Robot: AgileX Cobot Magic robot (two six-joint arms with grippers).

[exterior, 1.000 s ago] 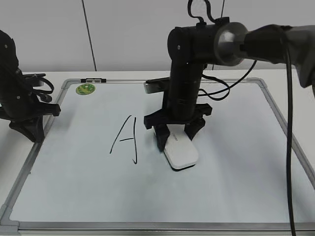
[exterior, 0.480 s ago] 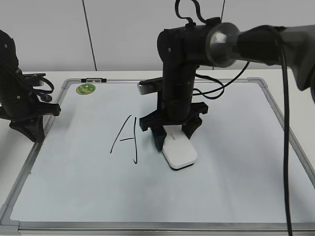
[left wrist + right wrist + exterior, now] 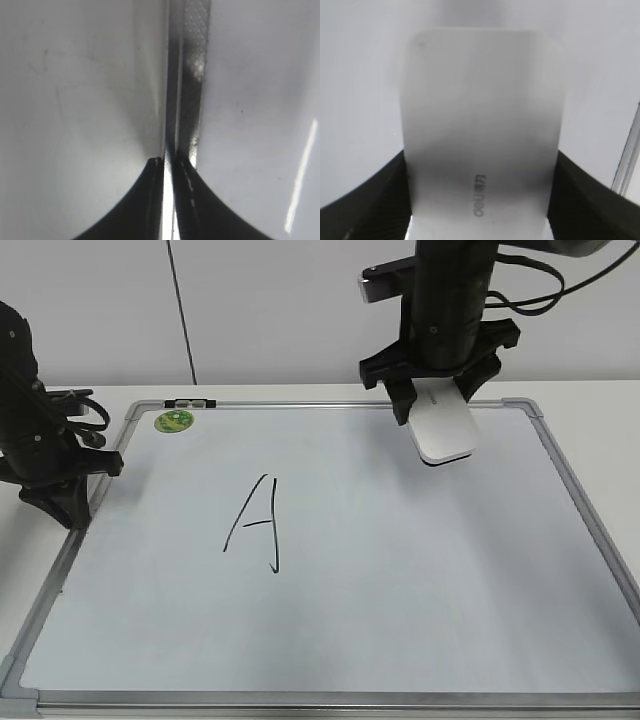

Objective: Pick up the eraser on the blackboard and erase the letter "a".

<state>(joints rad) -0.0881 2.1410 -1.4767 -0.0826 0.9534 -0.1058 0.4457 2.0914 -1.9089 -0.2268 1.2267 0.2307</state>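
Whiteboard (image 3: 420,620): lying flat on the bench (image 3: 70,395), nearest the exterior camera. Only the capital "A" (image 3: 255,525) is showing on its white surface; no small letter "a" is visible in any current view.

Left claw (image 3: 167,167): sitting at the board's left frame edge, well apart from the writing. Its jaws are pressing together with only a thin slit between them and the board's frame edge pinched in it, so it is gripping the frame, judged to be holding the board steady.

Green sticker (image 3: 173,421): sitting at the far left corner of the board, untouched.

Right claw (image 3: 432,405): hanging above the board's far right area, grasping the eraser (image 3: 443,428) by its long sides. In the right wrist view the fingers (image 3: 365,200) are bracketing the eraser (image 3: 480,130) on both sides.

Eraser attitude: tilting, white top toward the camera, lifted clear of the board surface, judged so that the felt is not smearing other marks.

Containers: none in view.
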